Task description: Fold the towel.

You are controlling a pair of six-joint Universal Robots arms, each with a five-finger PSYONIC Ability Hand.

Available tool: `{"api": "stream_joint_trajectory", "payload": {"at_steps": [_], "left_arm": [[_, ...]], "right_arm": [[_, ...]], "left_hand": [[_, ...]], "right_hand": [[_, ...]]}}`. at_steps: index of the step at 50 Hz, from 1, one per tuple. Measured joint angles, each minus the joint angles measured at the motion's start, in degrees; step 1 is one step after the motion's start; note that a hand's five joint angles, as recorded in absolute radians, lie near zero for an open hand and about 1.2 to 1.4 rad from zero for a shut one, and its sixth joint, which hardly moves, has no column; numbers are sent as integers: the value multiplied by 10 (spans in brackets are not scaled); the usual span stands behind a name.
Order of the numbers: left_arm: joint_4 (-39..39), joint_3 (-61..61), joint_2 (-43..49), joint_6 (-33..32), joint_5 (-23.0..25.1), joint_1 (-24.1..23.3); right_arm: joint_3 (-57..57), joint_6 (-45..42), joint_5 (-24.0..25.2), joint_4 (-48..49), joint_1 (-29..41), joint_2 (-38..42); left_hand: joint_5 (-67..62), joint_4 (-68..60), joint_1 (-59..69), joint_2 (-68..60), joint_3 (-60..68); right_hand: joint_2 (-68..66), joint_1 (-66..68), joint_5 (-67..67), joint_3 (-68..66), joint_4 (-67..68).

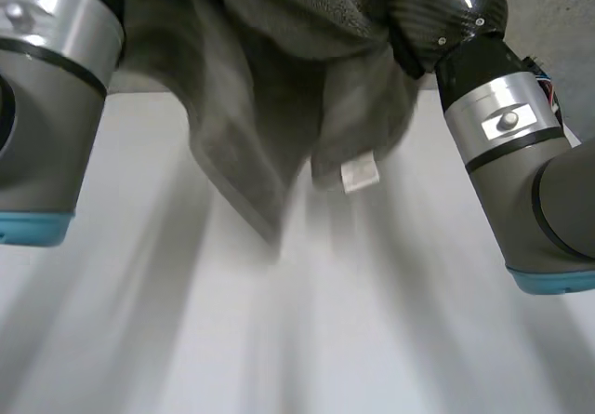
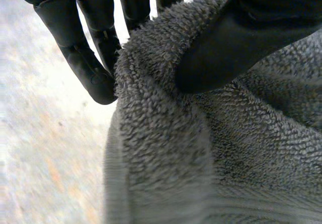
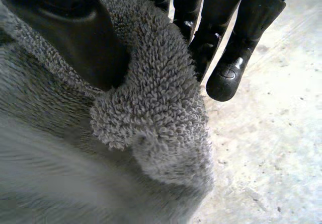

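Observation:
A grey terry towel (image 1: 270, 79) hangs in folds above the white table (image 1: 297, 340), a white label (image 1: 360, 173) dangling at its lower edge. My left hand (image 2: 236, 38) pinches an edge of the towel (image 2: 201, 148) between its thumb and fingers (image 2: 90, 63). My right hand (image 3: 75, 38) pinches another bunched edge of the towel (image 3: 151, 113) between thumb and fingers (image 3: 236, 58). In the head view the left arm (image 1: 46, 107) and right arm (image 1: 521, 153) rise at either side, with the towel held up between them.
The white table lies below the hanging towel. A grey wall (image 1: 558, 14) stands behind at the right.

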State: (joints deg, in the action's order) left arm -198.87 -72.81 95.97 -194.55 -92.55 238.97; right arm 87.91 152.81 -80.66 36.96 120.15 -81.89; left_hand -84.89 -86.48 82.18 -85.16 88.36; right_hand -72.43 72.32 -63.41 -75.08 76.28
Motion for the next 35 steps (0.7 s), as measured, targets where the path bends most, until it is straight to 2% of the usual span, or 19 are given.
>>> {"api": "stream_joint_trajectory", "payload": {"at_steps": [2, 5, 9, 12, 14, 18, 23, 29, 35], "left_arm": [[3, 0, -3, -6, -6, -4], [19, -30, -16, -10, -10, -10], [41, -136, -43, -10, -11, -14], [44, -222, -58, -9, -9, -15], [41, -289, -65, -8, -8, -15], [31, -389, -70, -8, -6, -15], [27, -457, -72, -8, 3, -18], [29, -486, -83, -9, 15, -21], [30, -492, -92, -9, 18, -22]], "right_arm": [[4, 2, -3, -13, 1, -3], [20, 2, -1, -81, 2, -11], [57, -3, 15, -208, -1, -20], [92, -16, 33, -289, -5, -24], [121, -40, 49, -349, -9, -25], [159, -100, 70, -437, -19, -27], [151, -160, 84, -530, -45, -47], [84, -136, 89, -571, -65, -70], [-9, -33, 91, -567, -70, -48]], "left_hand": [[0, 0, 0, 0, 0], [0, 0, 0, 0, 0], [0, 0, 0, 0, 1], [0, 0, 0, 0, 1], [0, 0, 0, -1, 1], [0, 0, 0, -3, 1], [0, 0, 0, -3, 2], [0, 0, 0, -3, 2], [0, 0, 2, -3, 2]], "right_hand": [[-3, 0, 0, 0, 0], [-4, 0, 0, -1, 0], [5, -9, 10, 30, -42], [129, -121, 131, 153, -165], [303, -300, 306, 317, -328], [371, -378, 405, 403, -418], [471, -470, 505, 497, -512], [492, -494, 536, 524, -544], [492, -496, 537, 524, -546]]}}
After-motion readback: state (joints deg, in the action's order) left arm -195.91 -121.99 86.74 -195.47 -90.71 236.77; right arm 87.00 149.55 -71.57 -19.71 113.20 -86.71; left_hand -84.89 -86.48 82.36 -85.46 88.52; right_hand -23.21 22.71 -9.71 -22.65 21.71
